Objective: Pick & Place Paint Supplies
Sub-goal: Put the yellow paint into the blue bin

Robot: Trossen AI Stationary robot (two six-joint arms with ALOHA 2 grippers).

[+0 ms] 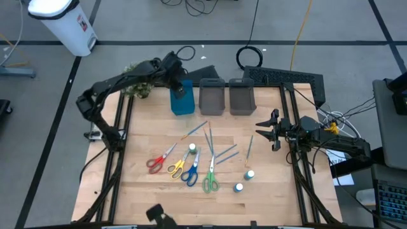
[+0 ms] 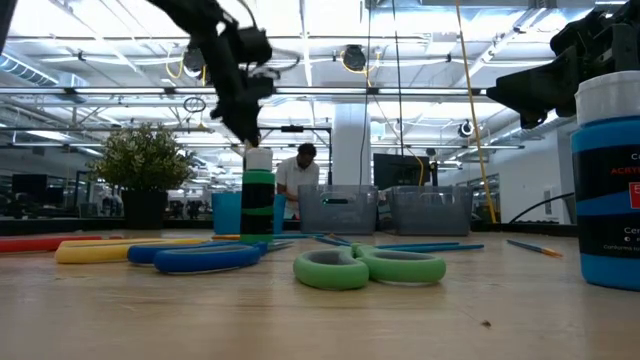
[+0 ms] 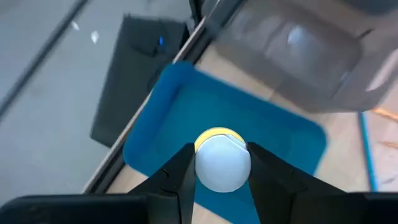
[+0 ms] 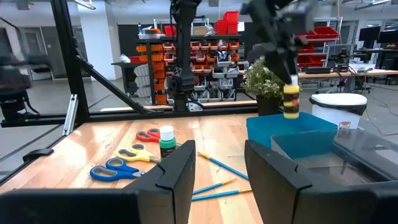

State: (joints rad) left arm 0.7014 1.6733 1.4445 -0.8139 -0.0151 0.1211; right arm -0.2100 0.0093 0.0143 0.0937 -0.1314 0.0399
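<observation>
So far you have one yellow paint bottle (image 3: 222,163) clamped between the fingers of the left gripper (image 1: 180,86), held above the blue bin (image 1: 182,102) and not yet released. Left on the table (image 1: 146,191) are four scissors (image 1: 182,166), several thin brushes (image 1: 216,149), the green bottle with a white cap (image 1: 192,149) and two blue bottles (image 1: 244,180). The right gripper (image 1: 269,130) waits at the right edge, its fingers apart and empty. Two grey bins (image 1: 226,97) and a potted plant (image 1: 137,89) stand beside the blue bin; nothing blocks the drop.
</observation>
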